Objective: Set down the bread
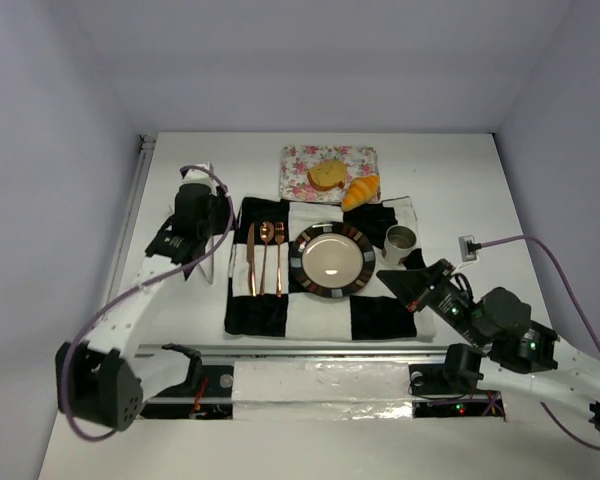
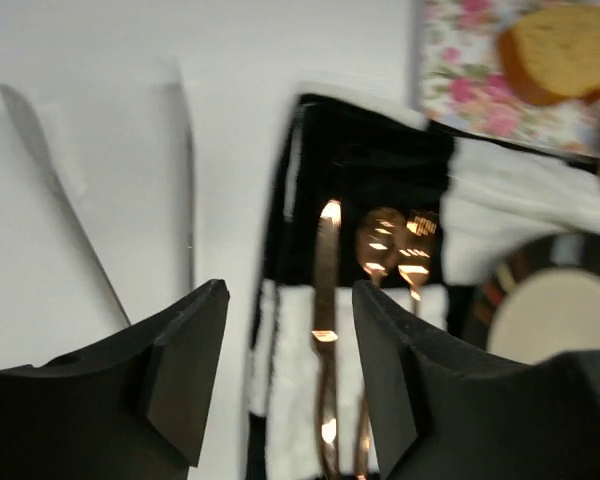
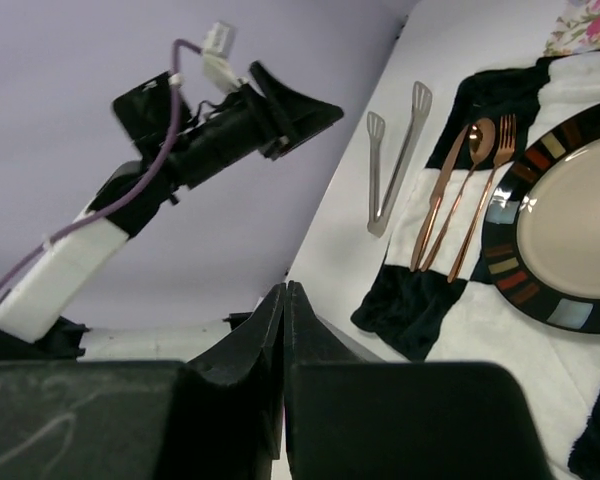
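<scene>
A round tan bread slice (image 1: 327,174) and an orange-golden croissant (image 1: 361,191) lie on a floral tray (image 1: 300,165) at the back. The slice also shows in the left wrist view (image 2: 557,52). A dark-rimmed plate (image 1: 333,260) sits on a black-and-white checked cloth (image 1: 310,310); it also shows in the right wrist view (image 3: 570,230). My left gripper (image 1: 218,222) is open and empty, above the cloth's left edge near the copper cutlery (image 2: 325,330). My right gripper (image 1: 398,283) is shut and empty, at the cloth's right side near the front.
Copper knife, spoon and fork (image 1: 265,258) lie left of the plate. A metal cup (image 1: 400,241) stands right of it. Metal tongs (image 3: 395,160) lie on the table left of the cloth. A camera (image 1: 469,246) with a cable sits on my right arm.
</scene>
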Controlling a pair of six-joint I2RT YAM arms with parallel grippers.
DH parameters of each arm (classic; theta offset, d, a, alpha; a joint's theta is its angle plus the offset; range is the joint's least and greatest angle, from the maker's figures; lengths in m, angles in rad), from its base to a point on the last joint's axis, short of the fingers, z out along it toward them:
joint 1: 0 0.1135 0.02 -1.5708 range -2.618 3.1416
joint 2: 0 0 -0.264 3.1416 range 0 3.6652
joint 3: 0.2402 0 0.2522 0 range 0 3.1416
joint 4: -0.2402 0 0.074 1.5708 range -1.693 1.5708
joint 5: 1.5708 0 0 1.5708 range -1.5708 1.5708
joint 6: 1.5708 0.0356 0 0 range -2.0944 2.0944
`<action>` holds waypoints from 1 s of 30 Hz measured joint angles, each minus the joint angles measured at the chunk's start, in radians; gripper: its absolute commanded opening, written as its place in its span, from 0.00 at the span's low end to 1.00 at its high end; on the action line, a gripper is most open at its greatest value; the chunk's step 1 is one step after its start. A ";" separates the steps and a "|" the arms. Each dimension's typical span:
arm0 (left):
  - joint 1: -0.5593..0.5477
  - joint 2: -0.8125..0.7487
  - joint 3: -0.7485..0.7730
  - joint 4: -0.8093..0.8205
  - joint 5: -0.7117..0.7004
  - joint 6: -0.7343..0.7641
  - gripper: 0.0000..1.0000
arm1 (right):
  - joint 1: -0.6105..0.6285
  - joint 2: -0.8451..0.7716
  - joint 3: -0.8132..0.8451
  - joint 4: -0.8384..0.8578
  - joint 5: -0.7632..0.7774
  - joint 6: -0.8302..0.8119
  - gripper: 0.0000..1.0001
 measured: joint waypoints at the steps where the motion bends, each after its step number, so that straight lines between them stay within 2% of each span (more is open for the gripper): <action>1: 0.025 0.052 -0.001 0.016 -0.009 -0.003 0.55 | 0.000 0.008 -0.007 0.011 0.002 0.001 0.09; 2: 0.053 0.096 -0.002 0.037 -0.019 -0.006 0.57 | 0.000 0.016 -0.015 0.016 0.004 0.003 0.18; 5: 0.117 0.207 -0.003 0.084 -0.042 -0.008 0.57 | 0.000 0.056 -0.041 0.037 0.003 0.010 0.31; 6: 0.149 0.273 -0.002 0.111 -0.047 -0.008 0.57 | 0.000 0.070 -0.048 0.040 0.003 0.013 0.33; 9: 0.183 0.388 -0.002 0.151 -0.052 0.000 0.56 | 0.000 0.100 -0.063 0.051 -0.004 0.018 0.33; 16: 0.188 0.600 0.039 0.208 -0.053 0.054 0.51 | 0.000 0.122 -0.082 0.088 -0.025 0.025 0.33; 22: 0.188 0.698 0.084 0.221 -0.064 0.084 0.42 | 0.000 0.149 -0.082 0.113 -0.046 0.029 0.30; 25: 0.188 0.735 0.116 0.237 -0.071 0.093 0.34 | 0.000 0.155 -0.082 0.113 -0.047 0.040 0.30; 26: 0.188 0.748 0.126 0.246 -0.073 0.095 0.19 | 0.000 0.156 -0.082 0.113 -0.048 0.042 0.31; 27: 0.188 0.761 0.135 0.254 -0.078 0.095 0.12 | 0.000 0.156 -0.082 0.112 -0.050 0.044 0.31; 28: 0.188 0.776 0.150 0.256 -0.086 0.107 0.00 | 0.000 0.156 -0.082 0.109 -0.050 0.048 0.32; 30: 0.188 0.786 0.163 0.258 -0.098 0.113 0.00 | 0.000 0.158 -0.082 0.105 -0.053 0.050 0.32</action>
